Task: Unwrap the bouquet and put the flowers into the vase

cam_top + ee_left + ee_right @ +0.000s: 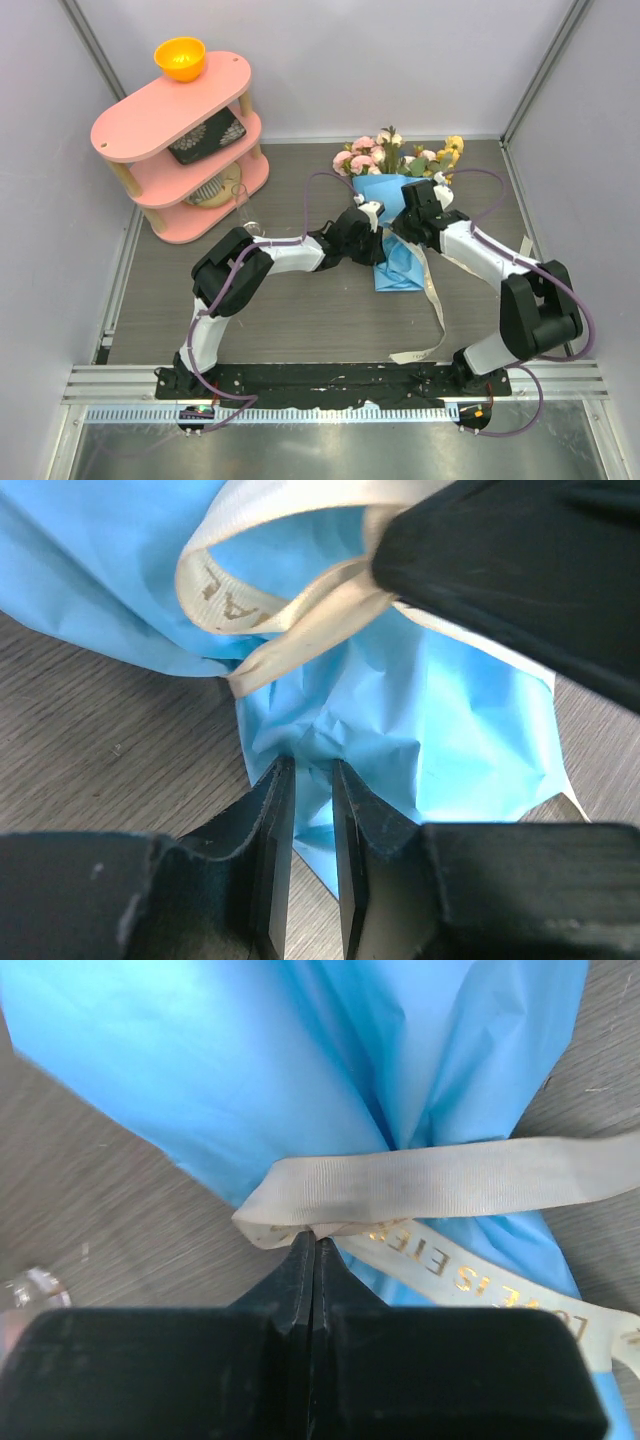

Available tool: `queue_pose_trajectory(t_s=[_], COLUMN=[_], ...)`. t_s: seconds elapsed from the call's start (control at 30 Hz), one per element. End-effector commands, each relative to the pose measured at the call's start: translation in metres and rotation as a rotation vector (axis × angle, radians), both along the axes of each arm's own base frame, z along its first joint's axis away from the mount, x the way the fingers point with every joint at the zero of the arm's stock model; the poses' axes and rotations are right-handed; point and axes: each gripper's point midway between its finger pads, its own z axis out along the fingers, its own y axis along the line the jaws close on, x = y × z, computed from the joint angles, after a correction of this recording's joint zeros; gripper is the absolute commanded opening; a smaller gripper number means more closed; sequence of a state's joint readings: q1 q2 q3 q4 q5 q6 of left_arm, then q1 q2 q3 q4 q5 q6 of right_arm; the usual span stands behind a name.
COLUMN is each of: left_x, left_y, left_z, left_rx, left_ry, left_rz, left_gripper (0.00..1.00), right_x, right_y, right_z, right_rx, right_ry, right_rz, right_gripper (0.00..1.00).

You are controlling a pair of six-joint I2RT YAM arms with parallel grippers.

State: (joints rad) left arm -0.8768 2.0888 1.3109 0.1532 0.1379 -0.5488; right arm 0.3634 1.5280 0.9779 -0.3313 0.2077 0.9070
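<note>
As seen from above, the bouquet point(384, 187) is laid flat on the worktop point(300, 325), just right of centre frame, blooms toward the top edge. Flowers point(398, 155): pink, cream and yellow heads with green leaves, fanned out of a cone of blue paper point(398, 268). A cream ribbon point(432, 292) is trailed down the frame toward the arm bases. Left hand point(376, 238) and right hand point(408, 218) are both set at the cone's waist, close together. A pink shelf point(170, 125) with an orange bowl point(180, 58) is seen upper left. A small clear item near the shelf's foot may be the vase point(250, 229); too small to be sure.

Left wrist view: the left hand is closed to a narrow slit on a crumpled fold of the paper, lower centre. The ribbon loop is seen upper centre, run under the right hand's black finger at upper right.

Right wrist view: the right hand is closed fully, tips met at the ribbon's folded edge, centre frame; the ribbon appears to be nipped. Gold lettering is printed on its tail.

Handling, as judged: the bundle is light. Paper is thin, crinkly and easily torn, so it is best held by a fold. Ribbon is soft, flat and a bit slick, best taken near a free end. Stems are thin and bendable and blooms crushable, so stems should be gripped low.
</note>
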Motion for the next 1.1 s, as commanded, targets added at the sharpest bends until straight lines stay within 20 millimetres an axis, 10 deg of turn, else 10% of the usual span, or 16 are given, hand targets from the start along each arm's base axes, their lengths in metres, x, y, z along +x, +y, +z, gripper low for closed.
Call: queue_pose_trajectory(t_s=[0.0,0.3,0.57,1.07], left_x=[0.000,0.000,-0.002,-0.004], left_y=[0.004,0.005,0.002,-0.001], left_z=[-0.006,-0.004,0.004,0.004], left_rx=[0.029,0.029,0.002,-0.021], left_ry=[-0.019,-0.024,-0.030,-0.013], left_rz=[0.001,-0.002,-0.016,-0.018], left_gripper=[0.25,0.25,0.26,0.25], right_x=[0.010,0.007,-0.004,0.001], right_y=[0.007,-0.005,0.011,0.013], right_z=[0.057,0.070,0.035,-0.006], right_rx=[0.114,0.070,0.090,0.047], right_ry=[-0.160,-0.200,-0.132,-0.044], right_rz=[-0.038,-0.021,0.109,0.135], right_gripper=[0.01,0.06,0.33,0.39])
